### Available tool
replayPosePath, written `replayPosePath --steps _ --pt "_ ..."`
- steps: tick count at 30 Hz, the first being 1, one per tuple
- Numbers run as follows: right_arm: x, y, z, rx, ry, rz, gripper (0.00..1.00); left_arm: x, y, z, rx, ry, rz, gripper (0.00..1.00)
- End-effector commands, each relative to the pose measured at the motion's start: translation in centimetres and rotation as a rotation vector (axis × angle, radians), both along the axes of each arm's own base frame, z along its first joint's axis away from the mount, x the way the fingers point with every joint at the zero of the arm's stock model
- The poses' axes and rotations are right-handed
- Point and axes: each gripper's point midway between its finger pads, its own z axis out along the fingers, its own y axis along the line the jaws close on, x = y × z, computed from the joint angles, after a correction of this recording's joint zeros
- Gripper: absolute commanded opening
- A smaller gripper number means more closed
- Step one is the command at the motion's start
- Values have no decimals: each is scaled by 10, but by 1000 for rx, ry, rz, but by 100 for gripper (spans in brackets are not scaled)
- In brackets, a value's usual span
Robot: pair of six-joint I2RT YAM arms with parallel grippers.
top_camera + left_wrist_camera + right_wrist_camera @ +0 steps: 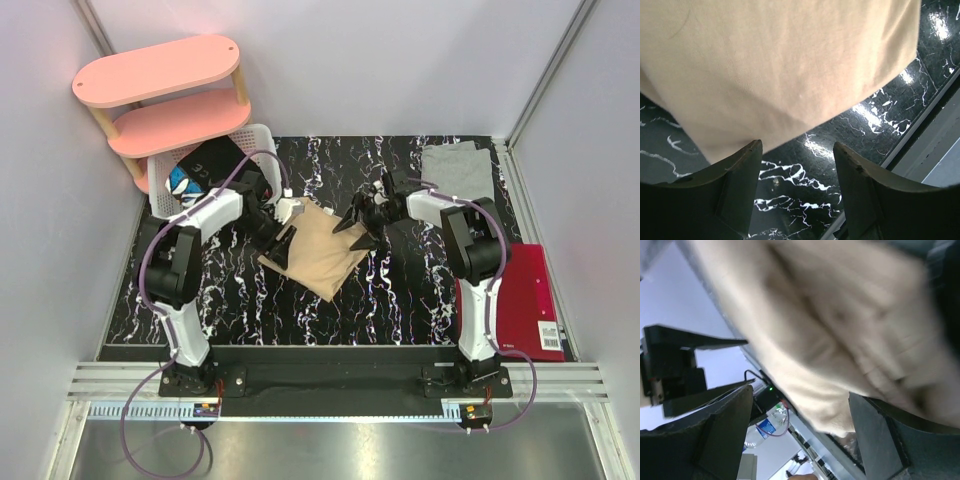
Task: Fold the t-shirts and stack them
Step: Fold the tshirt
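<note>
Both arms same build: left arm (185,275) and right arm (478,265) have white shells with black joint housings. Purple cable (146,262) loops along each, down past the black bases (190,378). Left gripper (282,245) and right gripper (358,228) all black — fingers (735,190) dark, wedge-shaped, matte, edges slightly nicked.

Bare bench (300,310) runs open along my near side; the tan shirt (318,255) fills the middle. Back-left, white basket (156,190) and pink shelf (165,125) hem me in. Grey shirt (458,170) far right, red folder (525,295) along the right edge.
</note>
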Motion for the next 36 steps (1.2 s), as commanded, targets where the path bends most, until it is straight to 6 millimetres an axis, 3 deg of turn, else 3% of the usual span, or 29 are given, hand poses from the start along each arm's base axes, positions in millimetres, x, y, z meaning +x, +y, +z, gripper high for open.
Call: replayPosePath --steps 1,6,8,11,12,14,15,18,20,23,28,29,36 --pt "0 -10 -45 -33 25 23 84 13 -16 3 -30 -37 -48 63" --pt "-4 -19 -78 -96 51 47 84 9 -29 3 -11 -63 -108 63" --pt "-3 -21 -78 -107 43 61 83 5 -30 -2 18 -70 -132 63" --pt "0 -23 -50 -111 4 57 83 -9 -26 -22 63 -40 -174 63" --pt "6 -23 -26 -110 -52 47 83 -11 -23 -27 76 -34 -182 63" --pt "10 -25 -1 -114 -94 36 85 -18 -13 -41 117 -27 -185 62" --pt "21 -25 24 -100 -151 21 85 -20 -11 -43 123 -30 -190 62" --pt "43 -19 63 -47 -222 1 85 -25 -9 -46 121 -25 -183 62" --pt "54 -12 69 -21 -216 -9 85 -27 -11 -48 111 -14 -174 62" --pt "68 -1 56 25 -164 0 84 -24 -14 -51 112 -12 -161 62" --pt "69 11 11 54 -63 18 84 -17 -15 -55 120 -19 -150 62" --pt "68 11 -5 47 -32 19 84 -16 -15 -55 122 -21 -148 62" --pt "47 0 -56 -29 48 22 83 -1 -10 -50 143 -62 -136 63"
